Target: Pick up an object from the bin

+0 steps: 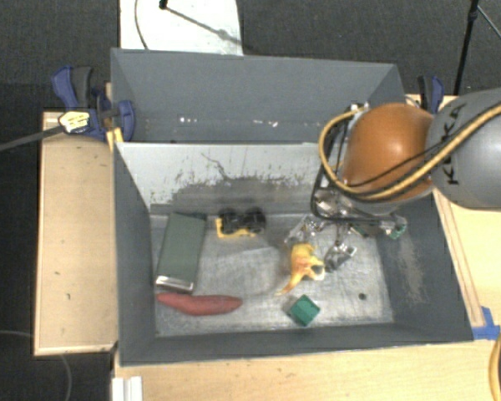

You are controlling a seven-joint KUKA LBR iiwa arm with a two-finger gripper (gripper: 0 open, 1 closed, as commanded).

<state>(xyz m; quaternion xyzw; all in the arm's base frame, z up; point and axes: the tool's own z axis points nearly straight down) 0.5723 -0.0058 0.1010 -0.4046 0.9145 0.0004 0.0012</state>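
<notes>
My gripper (324, 249) hangs low over the right half of the bin floor, its metal fingers spread on either side of the upper part of a small yellow toy figure (301, 266). The figure lies on the floor just below and left of the fingertips. A small green block (302, 310) rests near the front wall, a little below the yellow figure.
A black and yellow toy car (240, 221) sits at the middle back of the floor. A dark green flat box (180, 249) lies at the left, with a red elongated piece (199, 305) in front of it. The arm with its orange cover and cables looms over the right wall.
</notes>
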